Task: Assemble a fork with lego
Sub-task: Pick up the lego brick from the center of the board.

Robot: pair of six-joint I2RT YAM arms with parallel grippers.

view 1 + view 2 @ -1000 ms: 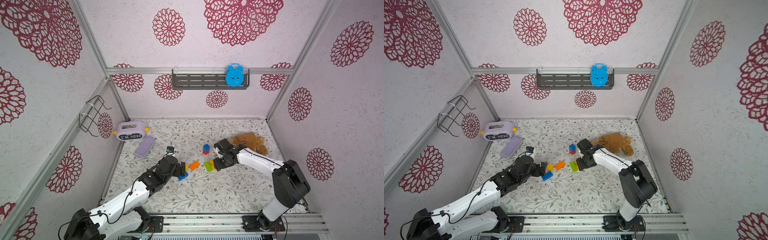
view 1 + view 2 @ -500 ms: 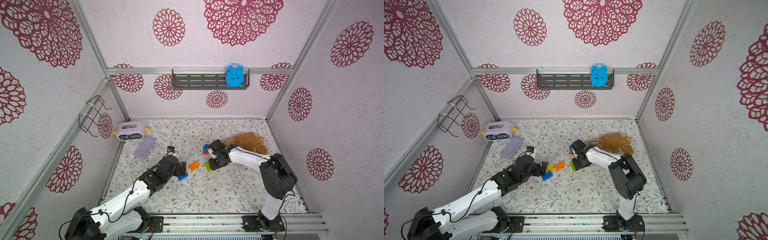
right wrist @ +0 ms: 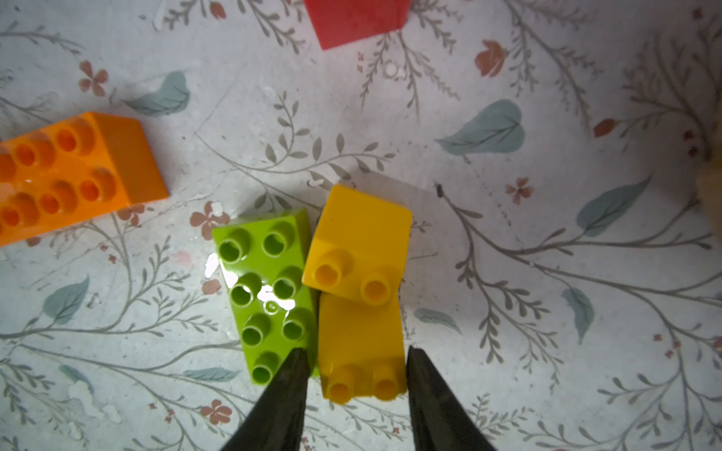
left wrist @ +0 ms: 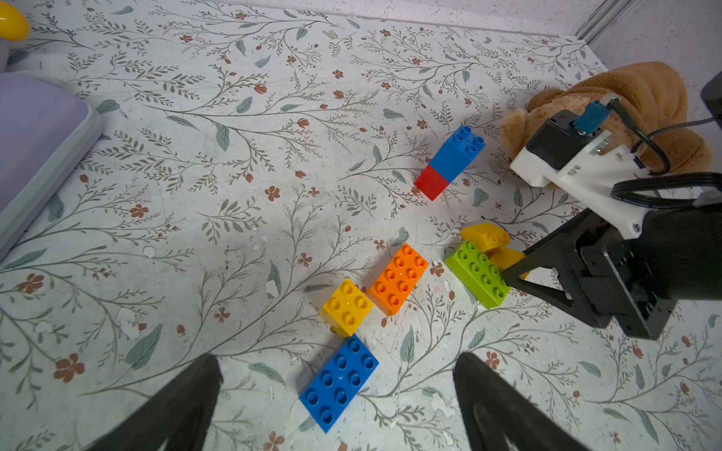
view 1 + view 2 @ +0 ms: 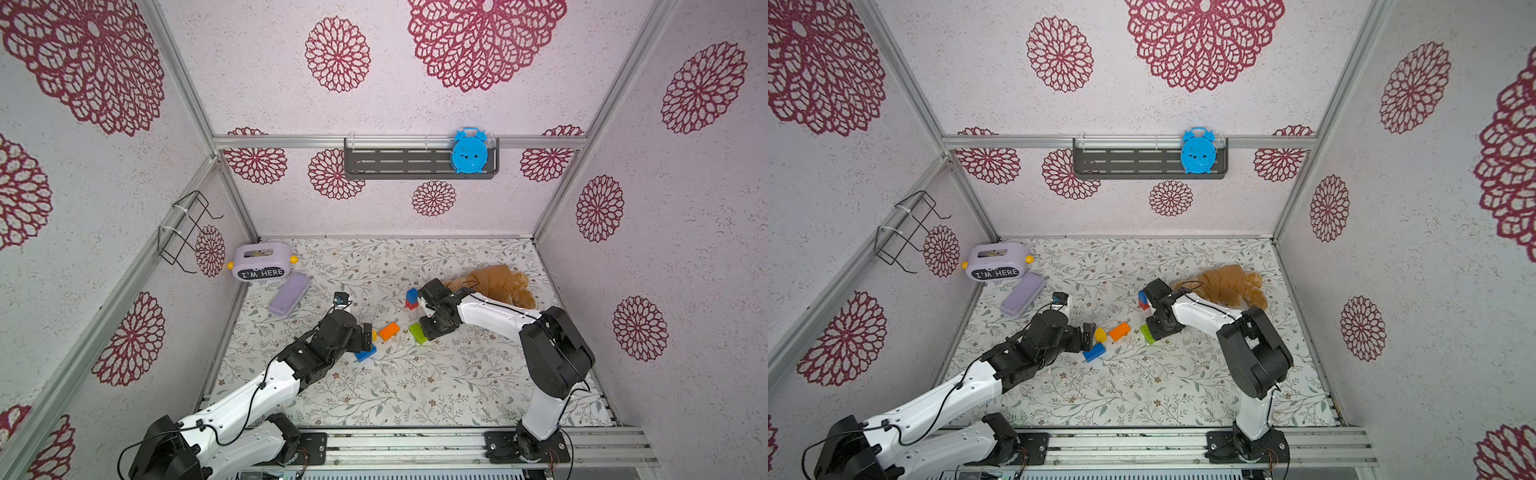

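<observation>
Lego bricks, all loose on floral mat (image 5: 415,386), fork not yet built: blue-on-red stack (image 4: 449,164), orange brick (image 4: 398,279), square yellow brick (image 4: 347,306), blue brick (image 4: 339,384), green brick (image 3: 269,296), plus, on their sides, near yellow brick (image 3: 361,351) and far yellow brick (image 3: 357,242), both hard against green brick.

Right gripper (image 3: 354,348): jaws drawn close on either side of near yellow brick, one finger (image 3: 285,390) at the seam against green brick; squeeze impossible to confirm.

Left gripper (image 4: 336,356): jaws spread wide, well above blue brick, nothing held.

Brown plush toy (image 5: 498,284) just behind right arm (image 5: 494,316); purple case (image 5: 289,294) and purple box (image 5: 262,262) close together at mat's edge.

Versus a second ago: right arm folded inward, right gripper now hiding the yellow pair in both top views; left arm (image 5: 257,395) and other bricks unmoved.
</observation>
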